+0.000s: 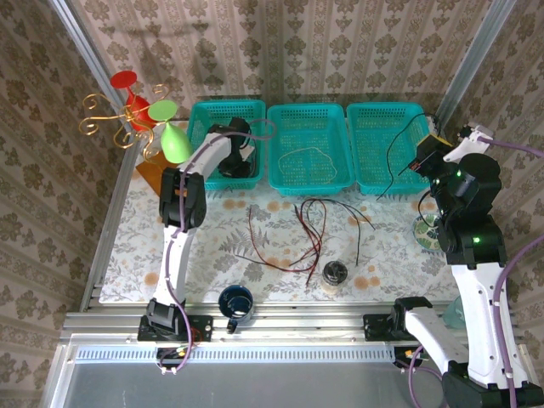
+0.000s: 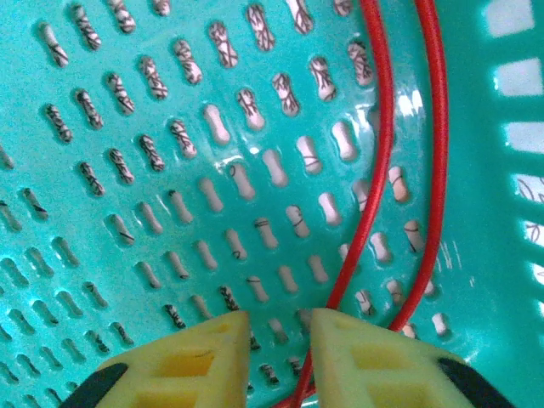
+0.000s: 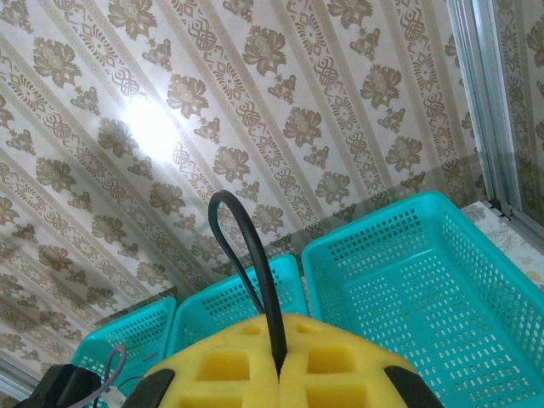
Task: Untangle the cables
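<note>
- The left arm reaches down into the left basket (image 1: 204,115), at the far left of the desk (image 1: 170,255).
- Its jaws stand narrowly apart just above the basket floor, gripping nothing. The yellow pads (image 2: 183,361) have a small gap between them.
- A red cable (image 2: 388,127) lies in that basket in two strands. One strand runs down into the gap between the pads, and the other passes under the right-hand pad.
- The right arm is held up beside the right basket (image 1: 370,136). Its jaws are pressed together on a black cable (image 3: 262,272), which loops up above the pads.
- From above, that black cable (image 1: 389,161) hangs across over the right basket.
- A cream cable (image 1: 299,153) lies curled in the middle basket (image 1: 306,115).
- More thin red and black cables (image 1: 302,223) sprawl crossed on the desk in front of the baskets.
- A blue mug (image 1: 236,302) and a small jar (image 1: 335,272) stand near the front edge.
</note>
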